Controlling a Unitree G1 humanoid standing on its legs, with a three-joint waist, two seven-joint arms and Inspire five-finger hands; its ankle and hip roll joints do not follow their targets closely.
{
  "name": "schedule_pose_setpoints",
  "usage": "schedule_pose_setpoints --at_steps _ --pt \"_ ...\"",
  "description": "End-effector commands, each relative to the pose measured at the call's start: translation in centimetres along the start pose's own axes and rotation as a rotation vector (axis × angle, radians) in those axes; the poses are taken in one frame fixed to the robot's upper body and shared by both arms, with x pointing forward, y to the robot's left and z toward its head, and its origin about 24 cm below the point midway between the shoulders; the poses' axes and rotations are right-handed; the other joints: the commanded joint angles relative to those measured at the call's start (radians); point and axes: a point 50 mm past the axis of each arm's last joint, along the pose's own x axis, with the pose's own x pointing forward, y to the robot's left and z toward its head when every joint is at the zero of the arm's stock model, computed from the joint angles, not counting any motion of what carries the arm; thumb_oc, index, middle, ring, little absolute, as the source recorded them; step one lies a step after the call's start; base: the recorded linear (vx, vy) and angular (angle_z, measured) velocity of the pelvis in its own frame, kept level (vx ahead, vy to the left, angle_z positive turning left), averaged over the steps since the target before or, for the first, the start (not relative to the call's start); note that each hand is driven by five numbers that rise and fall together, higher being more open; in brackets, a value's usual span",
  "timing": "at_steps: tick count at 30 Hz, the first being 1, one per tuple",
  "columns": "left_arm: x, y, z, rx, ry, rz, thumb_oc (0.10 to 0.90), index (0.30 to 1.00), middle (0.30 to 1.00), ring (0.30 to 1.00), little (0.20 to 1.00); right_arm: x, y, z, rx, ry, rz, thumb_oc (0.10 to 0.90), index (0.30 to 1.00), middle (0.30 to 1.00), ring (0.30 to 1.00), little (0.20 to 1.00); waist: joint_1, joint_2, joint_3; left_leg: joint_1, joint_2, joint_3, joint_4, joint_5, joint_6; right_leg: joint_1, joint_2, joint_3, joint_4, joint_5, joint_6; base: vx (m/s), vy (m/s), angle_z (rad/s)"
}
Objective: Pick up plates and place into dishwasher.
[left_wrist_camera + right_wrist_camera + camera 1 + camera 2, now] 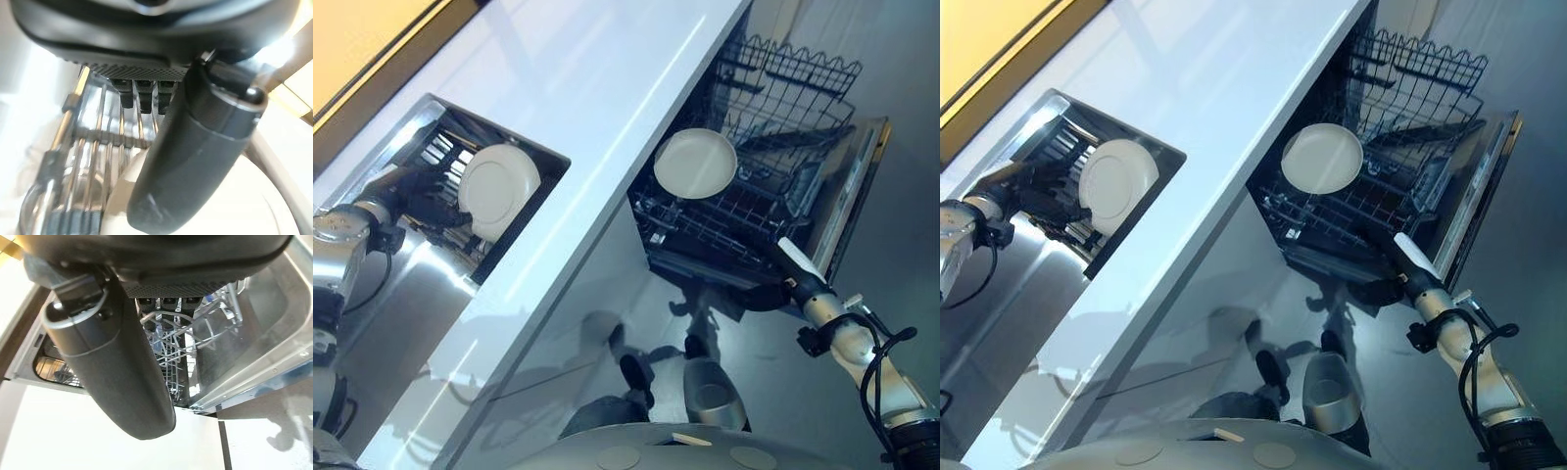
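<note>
Down in the sink [524, 147], sunk into the white table [607, 88], a dish rack [440, 157] of metal bars holds one white plate [497, 186] lying nearly flat. The left robot hand [406, 181] reaches into that sink beside the rack; the left wrist view has its thumb [195, 147] lying across the plate's rim [274, 166], with the short fingers [144, 95] pointing at the rack's bars, but the hand is open and the plate isn't pinched there, though the contact under the thumb is hidden.

Past the table's edge the dishwasher [842, 196] is open, its door dropped down. Its lower rack [724, 220] is pulled out and carries a second white plate [695, 163], tilted on the wires. An upper wire rack [793, 78] sits behind and above it.

The right robot hand [800, 264] hangs at the near edge of the lower rack, close to the door; in the right wrist view its thumb [117, 362] is straight and the fingers [166, 301] are relaxed, holding nothing.

Grey floor [901, 245] spreads beneath the dishwasher.
</note>
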Motion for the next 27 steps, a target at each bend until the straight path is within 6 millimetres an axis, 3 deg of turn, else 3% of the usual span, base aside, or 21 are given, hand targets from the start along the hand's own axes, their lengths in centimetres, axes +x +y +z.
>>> schedule_pose_setpoints --at_steps 1,5,8,13,14,15,21,23,27 --pt "0.4 2.3 5.7 -0.095 -0.203 0.194 0.800 0.900 0.900 0.900 0.900 -0.8 2.7 0.7 0.038 -0.050 0.107 0.800 0.900 0.900 0.900 0.900 -0.054 -0.024 0.024 -0.051 -0.082 -0.022 0.107 -0.143 0.010 -0.096 0.027 0.014 0.046 0.037 0.092 -0.01 -0.020 -0.09" --pt "0.8 2.1 6.0 -0.154 -0.178 0.196 0.800 0.900 0.900 0.900 0.900 -0.5 2.6 0.9 0.036 -0.062 0.085 0.800 0.900 0.900 0.900 0.900 -0.057 -0.031 0.046 -0.077 -0.077 -0.017 0.122 -0.139 0.007 -0.115 0.031 0.010 0.049 0.034 0.086 -0.01 -0.019 -0.02" --pt "1.3 0.9 5.2 -0.227 -0.116 0.114 0.800 0.900 0.900 0.900 0.900 -0.2 2.6 1.1 0.036 -0.072 0.072 0.800 0.900 0.900 0.900 0.900 -0.059 -0.036 0.063 -0.095 -0.071 -0.011 0.129 -0.135 0.005 -0.133 0.036 0.010 0.056 0.033 0.084 -0.04 -0.023 0.00" --pt "1.9 -3.8 3.2 -0.366 -0.066 -0.240 0.800 0.900 0.900 0.900 0.900 -0.2 1.8 1.3 0.039 -0.077 0.034 0.800 0.900 0.900 0.900 0.900 -0.065 -0.044 0.098 -0.117 -0.064 -0.005 0.137 -0.129 0.003 -0.160 0.047 0.008 0.058 0.033 0.080 -0.02 -0.006 0.00" --pt "1.9 -3.8 3.2 -0.366 -0.065 -0.240 0.800 0.900 0.900 0.900 0.900 -0.2 1.8 1.3 0.038 -0.077 0.034 0.800 0.900 0.900 0.900 0.900 -0.065 -0.044 0.098 -0.118 -0.064 -0.005 0.137 -0.129 0.003 -0.160 0.047 0.008 0.058 0.033 0.080 0.00 0.000 0.00" --pt "1.7 -6.0 3.1 -0.375 -0.081 -0.396 0.800 0.900 0.900 0.900 0.900 -0.3 1.5 1.1 0.035 -0.073 0.027 0.800 0.900 0.900 0.900 0.900 -0.069 -0.043 0.110 -0.124 -0.060 0.001 0.141 -0.127 0.001 -0.166 0.047 0.005 0.058 0.032 0.079 -0.01 0.030 0.01" --pt "0.3 -10.6 5.6 -0.311 -0.200 -0.799 0.800 0.900 0.900 0.900 0.900 -0.4 0.4 0.3 0.020 -0.053 0.033 0.800 0.900 0.900 0.900 0.900 -0.090 -0.035 0.138 -0.121 -0.062 0.010 0.139 -0.125 -0.002 -0.166 0.048 0.007 0.051 0.030 0.074 0.02 0.067 0.01" --pt "-0.2 -11.5 6.3 -0.267 -0.216 -0.883 0.800 0.900 0.900 0.900 0.900 -0.4 0.3 0.4 0.003 -0.051 0.048 0.800 0.900 0.900 0.900 0.900 -0.095 -0.034 0.138 -0.117 -0.063 0.008 0.138 -0.124 -0.003 -0.157 0.049 0.016 0.042 0.032 0.073 0.05 0.052 0.00" --pt "-1.7 -12.9 9.7 -0.252 -0.394 -1.061 0.800 0.900 0.900 0.900 0.900 -0.5 0.1 0.3 -0.021 -0.055 0.082 0.800 0.900 0.900 0.900 0.900 -0.107 -0.031 0.133 -0.108 -0.065 0.011 0.131 -0.122 -0.002 -0.142 0.049 0.025 0.032 0.031 0.070 0.03 0.049 0.02"
